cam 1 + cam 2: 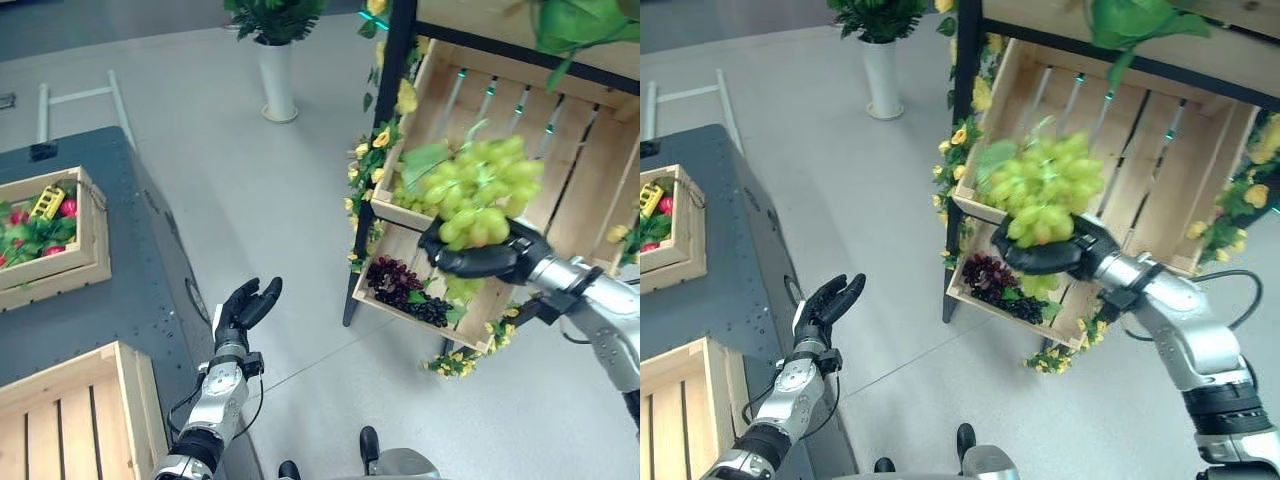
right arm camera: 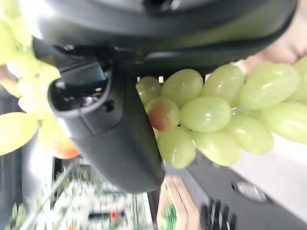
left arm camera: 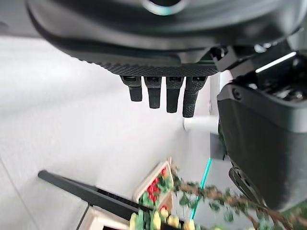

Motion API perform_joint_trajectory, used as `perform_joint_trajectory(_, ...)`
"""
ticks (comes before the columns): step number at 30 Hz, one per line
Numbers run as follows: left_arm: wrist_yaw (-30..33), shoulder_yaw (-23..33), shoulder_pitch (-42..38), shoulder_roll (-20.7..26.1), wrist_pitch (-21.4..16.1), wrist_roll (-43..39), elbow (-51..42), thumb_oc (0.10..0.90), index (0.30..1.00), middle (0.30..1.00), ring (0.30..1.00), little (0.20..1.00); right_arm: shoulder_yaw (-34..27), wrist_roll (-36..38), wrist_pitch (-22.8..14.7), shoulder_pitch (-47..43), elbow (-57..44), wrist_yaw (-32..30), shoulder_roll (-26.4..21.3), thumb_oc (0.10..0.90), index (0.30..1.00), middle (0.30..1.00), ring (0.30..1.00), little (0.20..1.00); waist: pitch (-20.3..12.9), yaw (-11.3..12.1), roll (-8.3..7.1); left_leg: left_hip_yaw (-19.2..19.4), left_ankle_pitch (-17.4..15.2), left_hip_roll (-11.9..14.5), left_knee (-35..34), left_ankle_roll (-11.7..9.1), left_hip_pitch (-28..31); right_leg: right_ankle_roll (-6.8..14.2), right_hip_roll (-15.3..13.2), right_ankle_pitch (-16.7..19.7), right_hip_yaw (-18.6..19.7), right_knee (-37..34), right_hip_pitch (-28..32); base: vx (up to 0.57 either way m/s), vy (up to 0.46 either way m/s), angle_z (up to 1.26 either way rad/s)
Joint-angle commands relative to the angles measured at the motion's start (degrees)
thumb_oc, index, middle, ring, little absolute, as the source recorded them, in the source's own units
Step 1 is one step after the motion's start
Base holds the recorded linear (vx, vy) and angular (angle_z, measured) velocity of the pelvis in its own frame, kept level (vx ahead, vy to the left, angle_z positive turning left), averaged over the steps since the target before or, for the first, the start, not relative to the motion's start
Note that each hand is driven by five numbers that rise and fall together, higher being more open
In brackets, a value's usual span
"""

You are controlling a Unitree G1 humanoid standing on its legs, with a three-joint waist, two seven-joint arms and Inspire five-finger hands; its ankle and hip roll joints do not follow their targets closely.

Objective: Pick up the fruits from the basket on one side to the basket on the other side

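We find the transfer under way and, in our judgement, at a late stage. The right hand (image 1: 487, 260), at centre right of the frame, has its fingers curled under a bunch of green grapes (image 1: 478, 190) and holds it raised in front of the slanted wooden crates on the display rack (image 1: 395, 100). The right wrist view confirms the grapes pressed against the palm. A bunch of dark grapes (image 1: 405, 285) lies in the lower crate (image 1: 372, 300) of the rack.

The left hand (image 1: 245, 310), at lower centre left, carries nothing; its fingers are loosely extended above the floor, beside the edge of the bench.

The dark grey bench (image 1: 110, 290) occupies the left of the frame. On it stand a small crate (image 1: 90, 260) holding red fruit and green leaves, and, at lower left, an empty slatted crate (image 1: 75, 410); we take the rack's upper crate as the likely destination. Nothing has been delivered there.

The floor (image 1: 260, 200) is pale grey and smooth. A white vase with a green plant (image 1: 277, 80) stands at upper centre, and yellow artificial flowers (image 1: 365, 150) trim the rack.
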Motion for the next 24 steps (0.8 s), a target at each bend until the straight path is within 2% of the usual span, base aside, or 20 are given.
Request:
perform_joint_trajectory(1, 0.3, -0.9, -3.9, 2.9, -6.7, 1.6, -0.8, 0.8, 0.9, 0.9, 0.9, 0.9, -4.3, 7.2, -7.9, -9.7, 5.6, -4.1, -3.2, 0.4, 0.3, 0.3, 0.3, 0.3, -7.7, 1.8, -0.29, -1.5, -9.9, -2.9, 2.6, 1.4, -0.4, 0.7, 0.8, -6.9, 0.5, 2.2, 2.1, 0.0, 0.0, 0.0)
perform_joint_trajectory(10, -0.4, -1.6, -3.2, 3.6, -6.7, 1.0, -0.8, 0.8, 0.9, 0.9, 0.9, 0.9, -4.7, 5.0, -5.3, -13.6, 14.6, -6.9, -9.3, 0.4, 0.3, 0.3, 0.3, 0.3, -8.5, 2.4, -0.55, -2.7, -9.3, -2.7, 1.9, 1.0, -0.4, 0.1, 1.1, -7.1, -0.4, 2.3, 2.4, 0.01, -0.011, 0.05)
perform_joint_trajectory(16, -0.2, -2.8, -3.9, 3.6, -6.9, 0.6, -0.7, 0.8, 0.9, 0.9, 0.9, 0.9, -0.2, 3.8, -3.5, -19.3, 22.5, -6.4, -13.0, 0.4, 0.3, 0.3, 0.3, 0.3, -8.8, 3.3, -1.08, -3.5, -8.9, -2.8, 1.7, 0.9, -0.8, -0.1, 1.2, -6.9, -0.7, 1.8, 2.4, 0.0, -0.003, 0.01)
perform_joint_trajectory(24, 0.1, -4.5, -4.0, 3.4, -6.4, 0.7, -1.5, 0.8, 0.9, 0.9, 0.9, 0.9, 7.7, 5.2, 0.4, -32.7, 36.9, -8.2, -16.3, 0.4, 0.3, 0.3, 0.3, 0.3, -9.3, 5.5, -1.61, -4.8, -8.8, -2.8, 1.4, 0.6, -0.5, -0.4, 1.3, -6.9, -1.9, 1.0, 3.6, 0.0, -0.005, 0.01)
